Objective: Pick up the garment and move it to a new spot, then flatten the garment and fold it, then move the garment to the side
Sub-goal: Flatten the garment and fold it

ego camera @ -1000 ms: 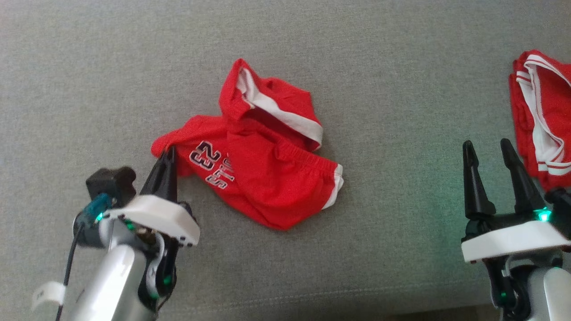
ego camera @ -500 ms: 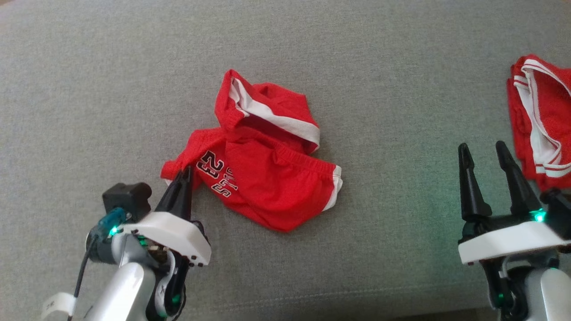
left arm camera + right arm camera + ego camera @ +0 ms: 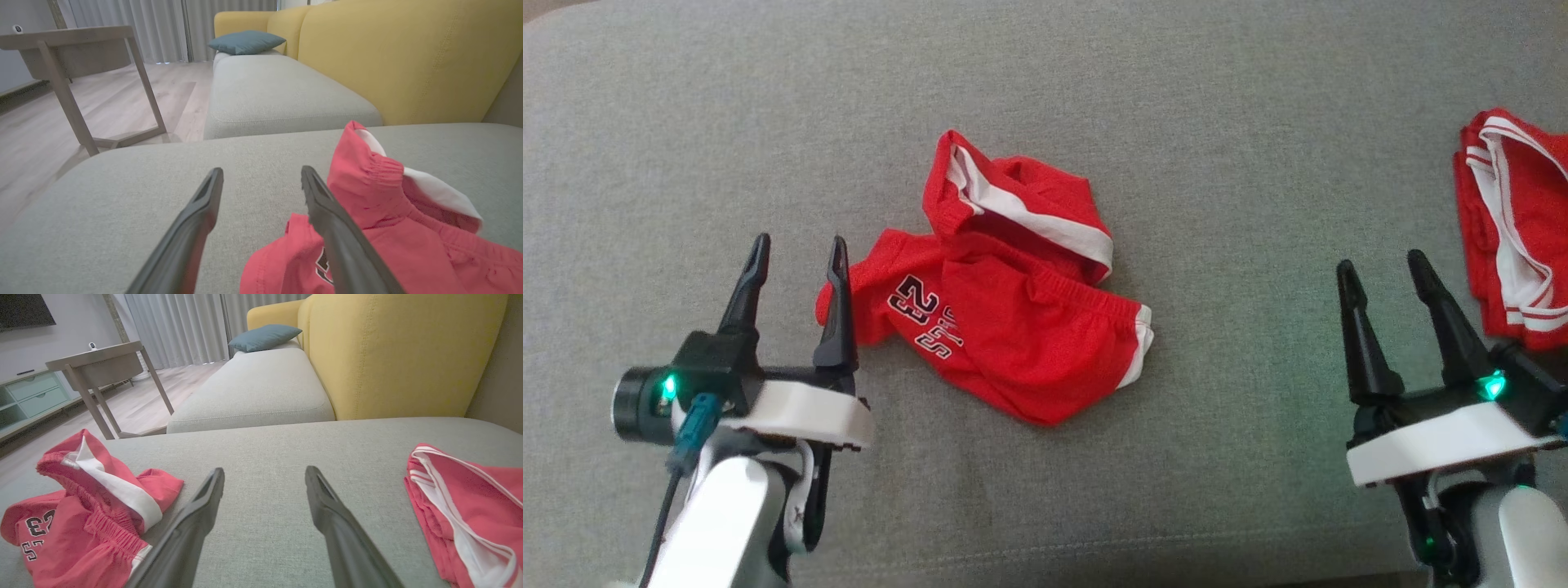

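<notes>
On the grey fabric sofa cushion, the crumpled red mesh shorts, white-trimmed and printed 23, lie at centre. The left gripper is spread wide and empty, 1 finger just beside the shorts' left edge. The right gripper, likewise wide and empty, stands near another red-and-white garment.

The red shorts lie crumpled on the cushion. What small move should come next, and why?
Probably move the right gripper left to the red shorts and close: its fingers stand open, and the shorts are not yet flat.
</notes>
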Robot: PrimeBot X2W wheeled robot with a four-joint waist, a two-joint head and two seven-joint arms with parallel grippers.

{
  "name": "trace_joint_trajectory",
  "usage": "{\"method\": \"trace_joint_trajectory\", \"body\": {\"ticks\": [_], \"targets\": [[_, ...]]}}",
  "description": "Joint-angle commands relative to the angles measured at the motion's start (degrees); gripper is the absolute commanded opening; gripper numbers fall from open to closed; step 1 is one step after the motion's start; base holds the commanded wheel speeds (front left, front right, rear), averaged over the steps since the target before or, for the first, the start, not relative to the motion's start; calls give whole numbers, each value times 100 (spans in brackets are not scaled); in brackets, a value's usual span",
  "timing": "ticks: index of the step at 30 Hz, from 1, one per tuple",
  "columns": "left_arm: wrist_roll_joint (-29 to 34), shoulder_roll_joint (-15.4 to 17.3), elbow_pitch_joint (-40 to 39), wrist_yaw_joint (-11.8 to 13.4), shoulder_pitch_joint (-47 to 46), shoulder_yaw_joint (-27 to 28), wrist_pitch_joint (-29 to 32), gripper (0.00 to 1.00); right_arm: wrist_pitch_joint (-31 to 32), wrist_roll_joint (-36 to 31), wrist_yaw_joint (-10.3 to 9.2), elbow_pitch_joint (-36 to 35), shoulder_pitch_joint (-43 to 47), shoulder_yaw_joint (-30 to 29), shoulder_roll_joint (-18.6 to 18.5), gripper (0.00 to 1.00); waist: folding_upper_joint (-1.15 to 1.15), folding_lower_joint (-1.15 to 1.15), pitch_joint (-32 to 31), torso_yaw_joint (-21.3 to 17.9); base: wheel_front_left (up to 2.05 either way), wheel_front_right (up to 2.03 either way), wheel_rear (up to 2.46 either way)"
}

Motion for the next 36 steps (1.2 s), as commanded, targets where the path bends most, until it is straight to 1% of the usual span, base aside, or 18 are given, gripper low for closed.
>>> {"method": "trace_joint_trajectory", "body": {"ticks": [1, 7, 15, 19, 22, 27, 29, 32, 36], "targets": [[90, 164, -250, 54, -163, 270, -96, 100, 7, -34, 37, -239, -168, 173, -99, 100, 0, 0, -15, 13, 0, 0, 0], [204, 215, -407, 129, 59, 351, -187, 100, 75, -68, 37, -335, -162, 242, -140, 100, 0, 0, -38, 78, 0, 0, 0], [174, 146, -419, 105, 120, 365, -209, 100, 133, -69, 37, -369, -160, 263, -167, 100, 0, 0, -29, 136, 0, 0, 0], [180, 122, -411, 76, 80, 355, -214, 100, 247, -33, 37, -329, -275, 510, -321, 100, 0, 0, 9, 144, 0, 0, 0], [193, 107, -402, 55, 19, 349, -216, 100, 480, 104, 37, -268, -529, 1059, -544, 100, 0, 0, 69, 160, 0, 0, 0], [219, 29, -345, -19, -153, 296, -219, 100, 1029, 534, 37, -46, -1332, 2409, -862, 100, 0, 0, 197, 268, 0, 0, 0], [235, -19, -315, -51, -223, 265, -220, 100, 1178, 701, 37, 118, -1736, 2940, -900, 100, 0, 0, 250, 339, 0, 0, 0], [275, -107, -298, -92, -318, 223, -221, 100, 1253, 909, 37, 487, -2342, 3563, -851, 100, 0, 0, 324, 467, 0, 0, 0], [325, -236, -279, -162, -422, 191, -222, 100, 1150, 1138, 37, 1168, -3000, 4040, -676, 100, 0, 0, 405, 657, 0, 0, 0]]}}
